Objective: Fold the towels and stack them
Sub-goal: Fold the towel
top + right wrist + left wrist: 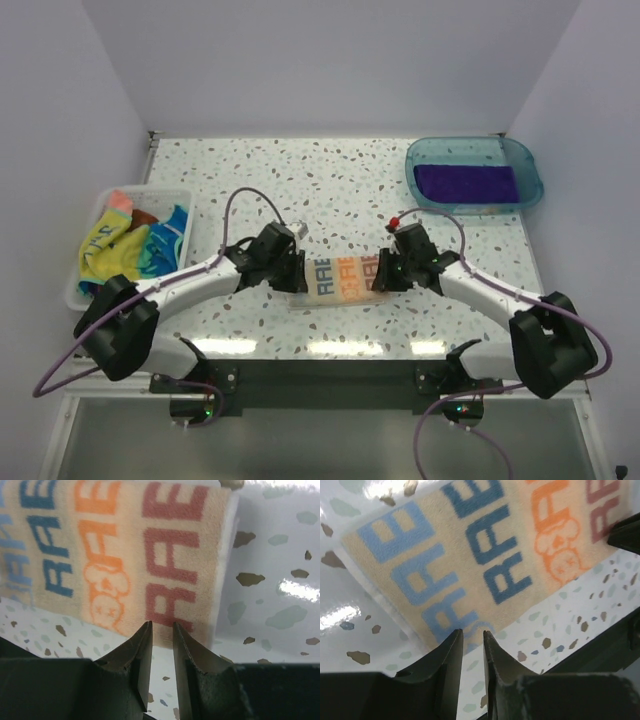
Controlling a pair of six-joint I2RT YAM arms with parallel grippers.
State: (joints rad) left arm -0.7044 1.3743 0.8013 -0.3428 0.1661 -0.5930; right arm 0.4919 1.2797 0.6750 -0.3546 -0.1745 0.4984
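The BEAR towel (343, 278) lies flat on the tabletop (340, 180) between my left hand (472, 632) and right hand (161, 625), its edge just past both sets of tips, each hand barely parted and empty, so I judge the fold pending: pinch that edge, then carry it over.

We see speckled table (250, 170): lettered towel (340, 278) between left gripper (299, 281) and right gripper (381, 277), teal tray (413, 170) past right, white bin (150, 192) beside left.
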